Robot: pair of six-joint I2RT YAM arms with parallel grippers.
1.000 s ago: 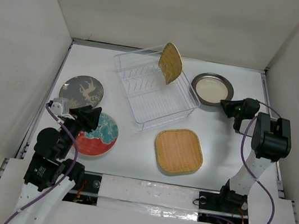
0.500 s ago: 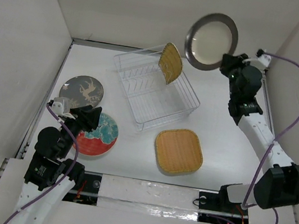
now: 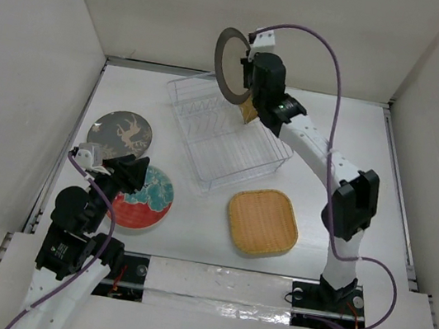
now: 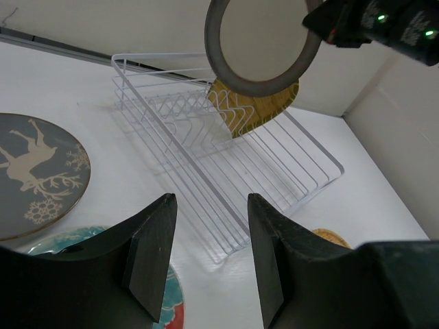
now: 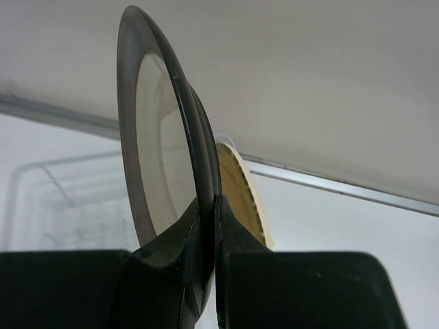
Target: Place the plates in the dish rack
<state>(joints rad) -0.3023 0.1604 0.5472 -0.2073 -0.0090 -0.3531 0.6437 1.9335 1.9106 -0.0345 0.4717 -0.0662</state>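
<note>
Cream at its centre, the dark-rimmed plate [image 3: 232, 62] stands on edge in the air, its rim clenched between the jaws of the right pincer [image 5: 206, 209]. Just below that pincer a round tan plate [image 3: 250, 109] stands among the tines at the far end of the clear rack [image 3: 231, 145]; whether the two plates touch I cannot tell. The left pincer [image 4: 209, 202] is released, grasping nothing, high over the red-and-teal plate [image 3: 150, 198]. Ahead of it to the left lies the grey plate [image 3: 120, 133]. Well to its right the square tan plate [image 3: 262, 221] lies flat beside the rack.
</note>
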